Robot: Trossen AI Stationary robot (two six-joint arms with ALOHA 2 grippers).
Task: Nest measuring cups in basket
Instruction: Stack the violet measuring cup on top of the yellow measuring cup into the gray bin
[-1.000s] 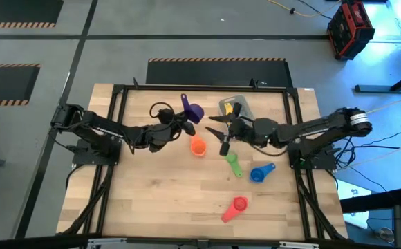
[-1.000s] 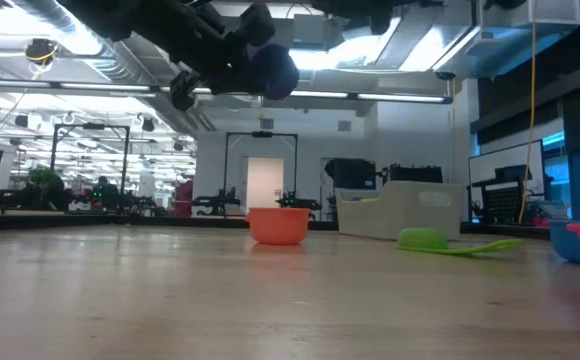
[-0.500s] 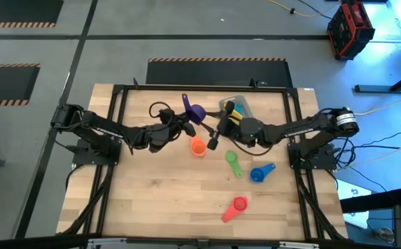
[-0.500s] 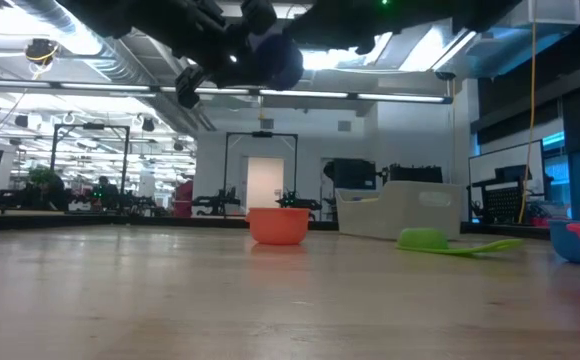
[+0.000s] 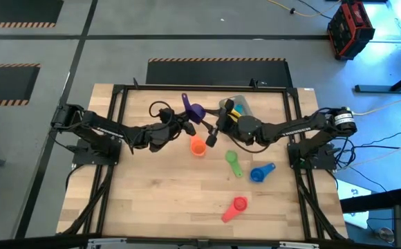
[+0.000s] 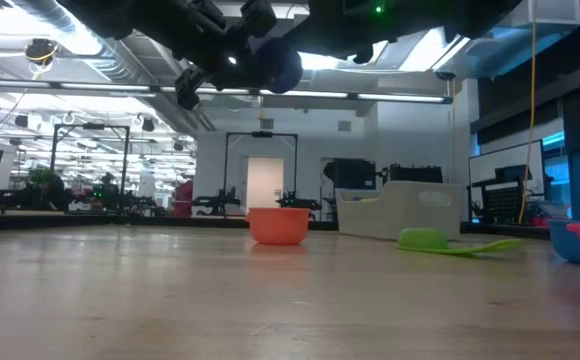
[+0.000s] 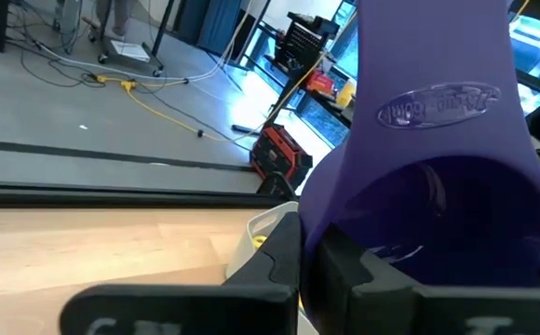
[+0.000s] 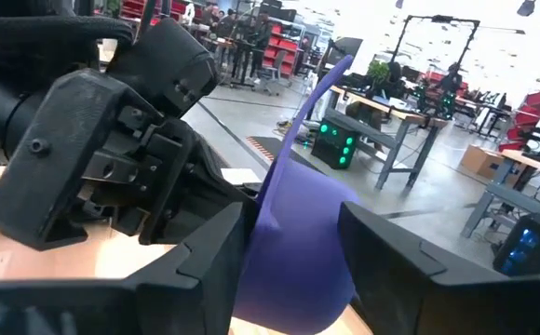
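High view findings: the task is at an early-to-middle stage, by my judgement. The basket (image 5: 236, 108) stands at about 1 o'clock from the counter's (image 5: 152, 194) centre, and yellow and light blue cups (image 5: 231, 109) show inside it; whether they sit properly nested cannot be told. No other container is present.

Four cups remain loose on the counter: the orange cup (image 5: 198, 146) near centre, the green cup (image 5: 233, 163) at 4 o'clock from it, the light blue cup (image 5: 259, 172) further toward 4 o'clock, and the red cup (image 5: 236, 205) toward 5 o'clock, near the front edge. All lie well apart from the basket.

The purple cup (image 5: 193, 111) is off the counter, held by its rim in the left gripper (image 5: 184, 122), whose fingers are fully closed on it, just at 9 o'clock of the basket. The right gripper (image 5: 214, 133) sits close beside it with fingers spread fairly wide either side of the purple bowl in the right wrist view (image 8: 298, 244), gripping nothing.

Outstanding: five cups to be placed, the purple likely next.
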